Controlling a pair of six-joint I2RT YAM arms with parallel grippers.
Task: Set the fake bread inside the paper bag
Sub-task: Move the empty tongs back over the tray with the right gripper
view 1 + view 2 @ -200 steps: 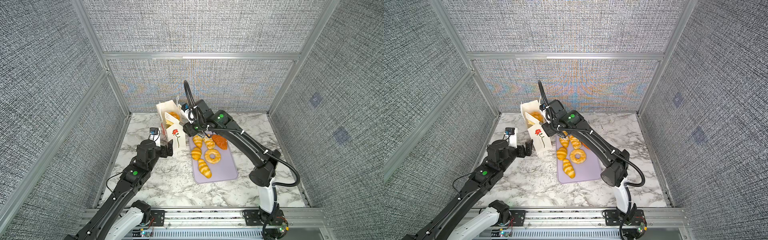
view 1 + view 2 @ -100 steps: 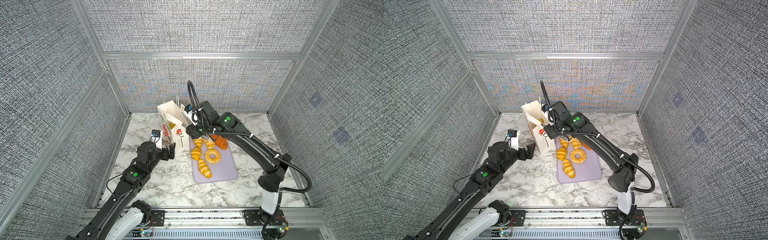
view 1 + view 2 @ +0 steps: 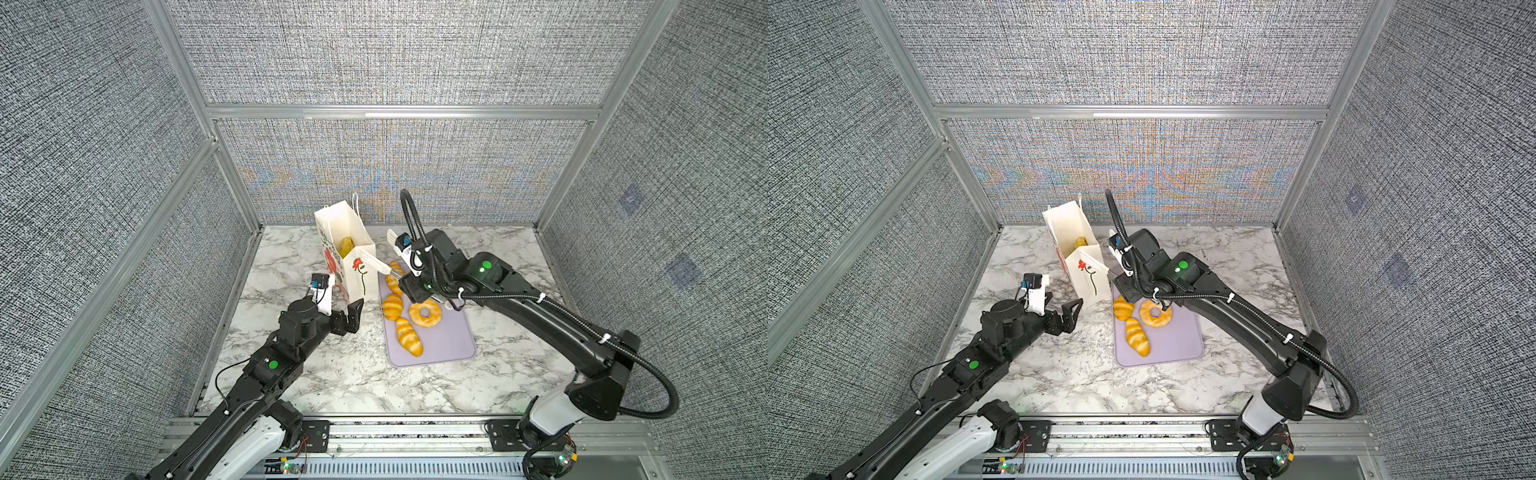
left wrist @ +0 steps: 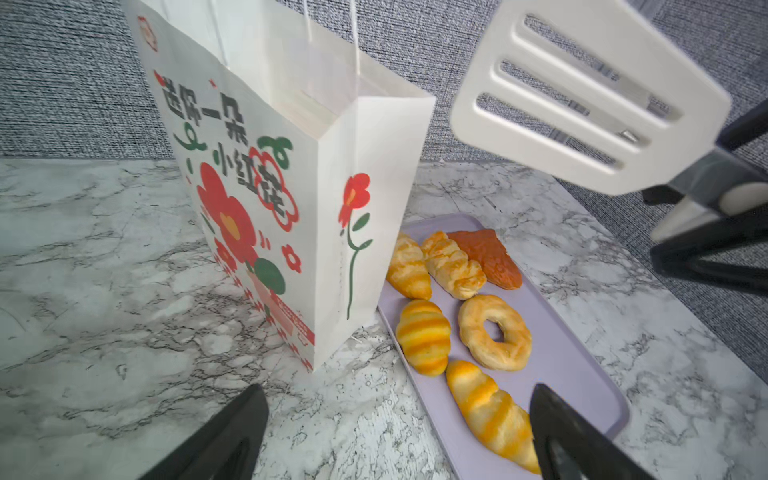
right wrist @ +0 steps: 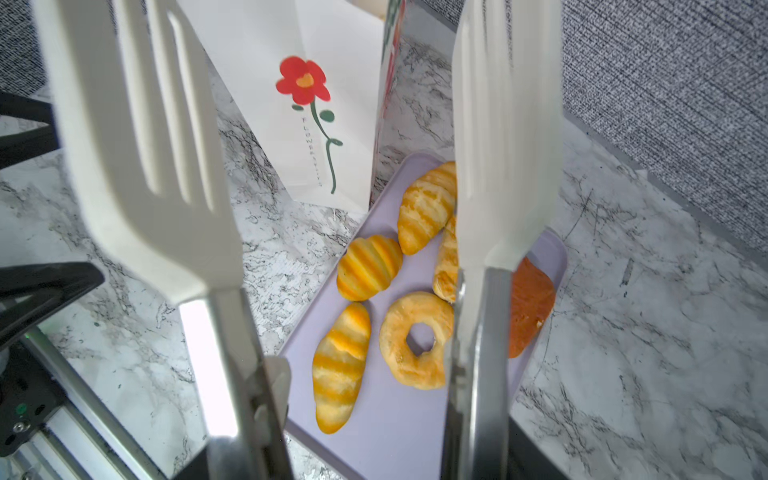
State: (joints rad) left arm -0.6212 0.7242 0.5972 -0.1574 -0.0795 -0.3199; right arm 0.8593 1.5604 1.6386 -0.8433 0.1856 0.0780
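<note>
A lab test cell: grey textile wall panels [image 3: 395, 50], aluminium frame [image 3: 399, 112], marble-look tabletop [image 3: 353, 374].

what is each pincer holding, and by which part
Right pincer grips the white tongs by their metal handles, blades empty. Left pincer holds nothing.

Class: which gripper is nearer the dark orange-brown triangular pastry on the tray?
Right. The right gripper, holding the tongs, hangs above the pastry; the left gripper sits off the tray, beside the paper bag.
</note>
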